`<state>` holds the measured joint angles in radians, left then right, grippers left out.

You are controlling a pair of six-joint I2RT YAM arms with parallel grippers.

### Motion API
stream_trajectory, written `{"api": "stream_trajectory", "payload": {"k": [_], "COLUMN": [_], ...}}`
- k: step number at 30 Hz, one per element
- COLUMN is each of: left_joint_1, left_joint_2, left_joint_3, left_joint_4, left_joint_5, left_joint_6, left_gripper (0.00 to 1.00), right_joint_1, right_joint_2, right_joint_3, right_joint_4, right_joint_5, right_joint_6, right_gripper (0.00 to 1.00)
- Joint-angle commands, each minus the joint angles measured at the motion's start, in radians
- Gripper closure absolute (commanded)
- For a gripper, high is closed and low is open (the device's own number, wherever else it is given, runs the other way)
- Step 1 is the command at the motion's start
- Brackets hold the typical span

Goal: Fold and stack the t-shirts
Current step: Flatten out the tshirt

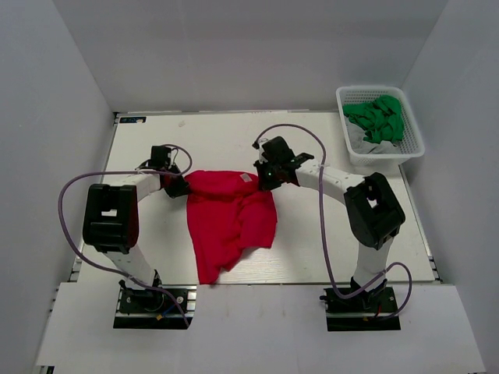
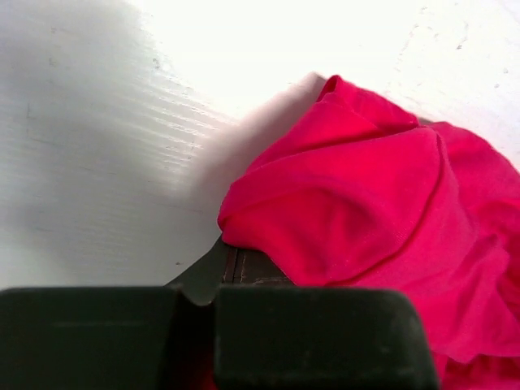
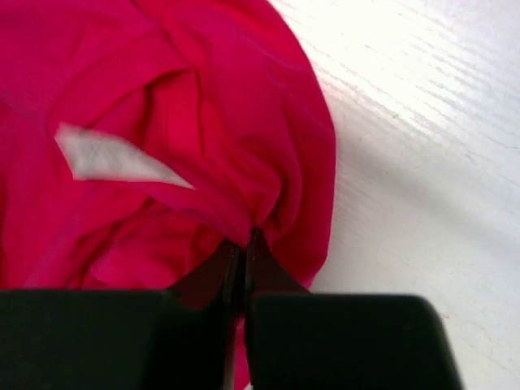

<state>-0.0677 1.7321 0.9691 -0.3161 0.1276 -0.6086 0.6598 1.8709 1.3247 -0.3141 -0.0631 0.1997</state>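
Note:
A bright red t-shirt lies crumpled in the middle of the white table, its white neck label near its far edge. My left gripper is at the shirt's far left corner, jaws shut on a fold of the red t-shirt. At the far right corner my right gripper is shut on the red t-shirt, the cloth pinched at the tips; the neck label lies just left of them.
A white lattice basket stands at the table's far right corner, holding green cloth over something white. Grey walls enclose the table on the left, back and right. Both arm bases sit at the near edge.

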Motion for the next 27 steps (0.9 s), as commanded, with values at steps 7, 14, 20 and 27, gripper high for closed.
{"api": "stream_trajectory", "payload": {"k": [7, 14, 20, 27], "left_joint_1": [-0.004, -0.004, -0.004, -0.004], "left_joint_2": [-0.188, -0.461, -0.667, -0.836], "left_joint_3": [0.083, 0.16, 0.267, 0.454], "left_joint_4": [0.009, 0.032, 0.04, 0.035], "left_joint_5": [-0.022, 0.142, 0.216, 0.317], "left_joint_6": [0.044, 0.085, 0.086, 0.095], "left_gripper": [1.0, 1.0, 1.0, 1.0], "right_joint_1": [-0.002, -0.002, -0.002, -0.002], "right_joint_2": [-0.131, -0.358, -0.605, -0.852], "right_joint_3": [0.054, 0.054, 0.065, 0.167], "right_joint_4": [0.029, 0.027, 0.034, 0.026], "right_joint_5": [0.127, 0.221, 0.264, 0.108], "right_joint_6": [0.014, -0.045, -0.109, -0.164], "right_gripper": [1.0, 1.0, 1.0, 1.0]}}
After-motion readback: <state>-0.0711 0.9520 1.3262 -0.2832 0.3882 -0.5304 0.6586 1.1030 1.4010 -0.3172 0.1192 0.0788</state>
